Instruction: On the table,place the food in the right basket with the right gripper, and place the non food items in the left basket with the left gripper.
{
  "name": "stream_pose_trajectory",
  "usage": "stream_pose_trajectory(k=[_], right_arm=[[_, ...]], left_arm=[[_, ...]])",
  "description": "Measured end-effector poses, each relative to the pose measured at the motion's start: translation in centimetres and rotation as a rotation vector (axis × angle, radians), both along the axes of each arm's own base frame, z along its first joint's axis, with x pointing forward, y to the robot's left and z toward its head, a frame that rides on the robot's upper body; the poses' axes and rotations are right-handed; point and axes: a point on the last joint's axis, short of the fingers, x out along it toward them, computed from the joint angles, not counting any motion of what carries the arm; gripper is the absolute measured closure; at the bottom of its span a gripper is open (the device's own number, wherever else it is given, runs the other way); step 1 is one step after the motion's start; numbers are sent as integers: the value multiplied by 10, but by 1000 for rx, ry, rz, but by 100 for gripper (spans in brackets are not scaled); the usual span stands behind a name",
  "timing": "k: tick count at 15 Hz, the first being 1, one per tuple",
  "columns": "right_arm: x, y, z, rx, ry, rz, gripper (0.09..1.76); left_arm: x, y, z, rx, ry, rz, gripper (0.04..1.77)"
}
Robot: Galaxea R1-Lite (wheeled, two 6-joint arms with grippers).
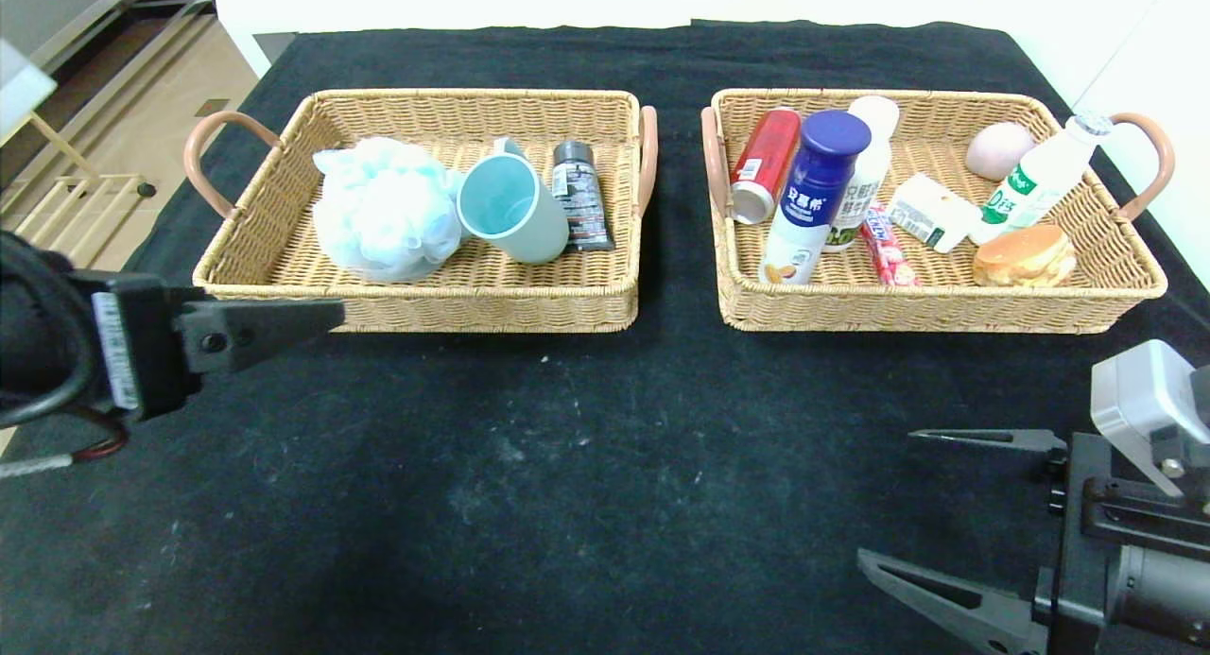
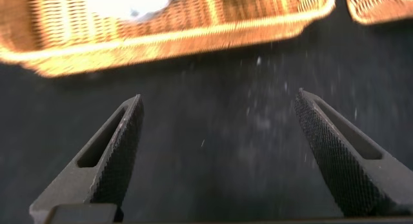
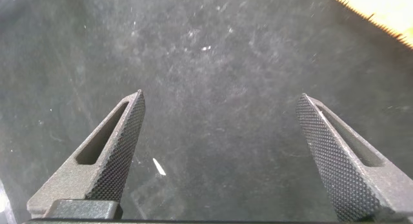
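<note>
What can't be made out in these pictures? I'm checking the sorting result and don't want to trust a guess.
- Tall white bottle: head view, mostly hidden behind the blue-capped bottle; its print is unreadable.
- Dark tube: label too small to read.
- Left basket: left wrist view, blurred and cut off by the edge; contents unclear.
- Right basket: right wrist view, only a corner shows.
- Left gripper: head view, one finger visible.

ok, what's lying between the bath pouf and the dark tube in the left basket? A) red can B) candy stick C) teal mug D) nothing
C: the teal mug stands upright in the left basket, with the bath pouf on one side and the dark tube on the other.
</note>
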Motion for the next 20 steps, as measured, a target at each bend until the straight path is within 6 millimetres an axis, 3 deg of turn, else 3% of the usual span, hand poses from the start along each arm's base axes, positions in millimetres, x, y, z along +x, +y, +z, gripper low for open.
stream_pose_trajectory(k=[4,8,11,15,18,20], right_arm=[[-7,-6,8,1,-55,-42,14],[-35,-26,19,-25,-60,-129,14],[-72,-53,24,-89,-18,-234,14],[-141,-99,44,-113,-53,-482,14],[-200,-107,53,-69,-103,-595,14],[-227,-104,41,-39,-124,-643,14]], left_arm=[[-54,26,-6,18,-6,7,11],[-98,46,-16,4,-72,-30,11],[-127,54,-17,-22,-92,-20,10],[-178,54,-9,-45,-166,-1,10],[-210,43,-15,-29,-266,30,10],[-226,34,-28,-17,-306,26,10]])
